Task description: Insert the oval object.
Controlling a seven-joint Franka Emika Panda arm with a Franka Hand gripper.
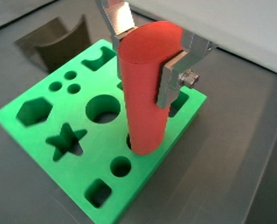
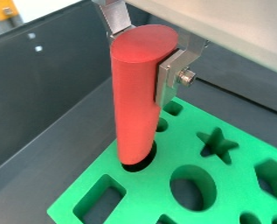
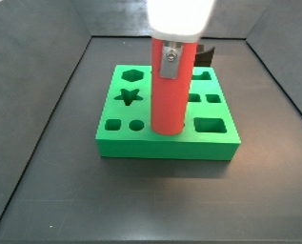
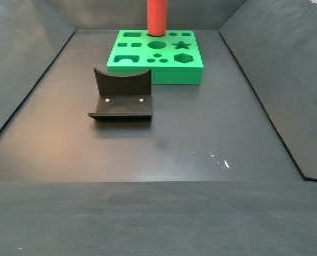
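Nearest in a side view, the fixture (image 4: 121, 95) stands on the dark table (image 4: 188, 150), close to the green block (image 4: 161, 58) beyond it at about 1 o'clock. The oval object (image 3: 170, 91) stands upright over the block, its lower end just above a hole (image 2: 137, 162) of the top face. Above it the tool (image 1: 151, 54) pinches the peg's upper part, a silver finger (image 2: 173, 77) flat against its side. Star (image 1: 65, 140) and hexagon (image 1: 33, 110) holes lie open nearby.

The red-orange oval peg (image 2: 137, 96) stands upright, its lower end just above a hole of the green block (image 2: 222, 188), gripped by the tool (image 2: 147, 48).
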